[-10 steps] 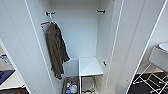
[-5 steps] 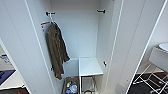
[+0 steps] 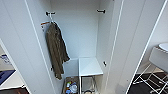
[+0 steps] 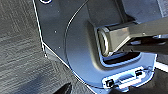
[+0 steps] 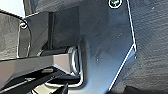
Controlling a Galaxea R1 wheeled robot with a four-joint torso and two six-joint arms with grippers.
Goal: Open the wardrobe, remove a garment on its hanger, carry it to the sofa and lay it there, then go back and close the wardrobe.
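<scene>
The wardrobe [image 3: 82,32] stands right in front of me with both white doors swung wide, the left door [image 3: 22,50] and the right door [image 3: 135,37] framing the white interior. An olive-brown jacket [image 3: 56,50] hangs on a hanger from the black-tipped hook [image 3: 50,13] on the left inner wall. A second hook [image 3: 101,11] on the right wall is bare. Both wrist views look down past the robot's own dark plate onto dark carpet [image 4: 20,50].
Inside the wardrobe, a white box-like shelf [image 3: 90,66] sits low on the right, and a small bin of colourful items [image 3: 71,87] lies on the floor beside it. A white piece of furniture on thin metal legs [image 3: 157,60] stands to the right of the open door.
</scene>
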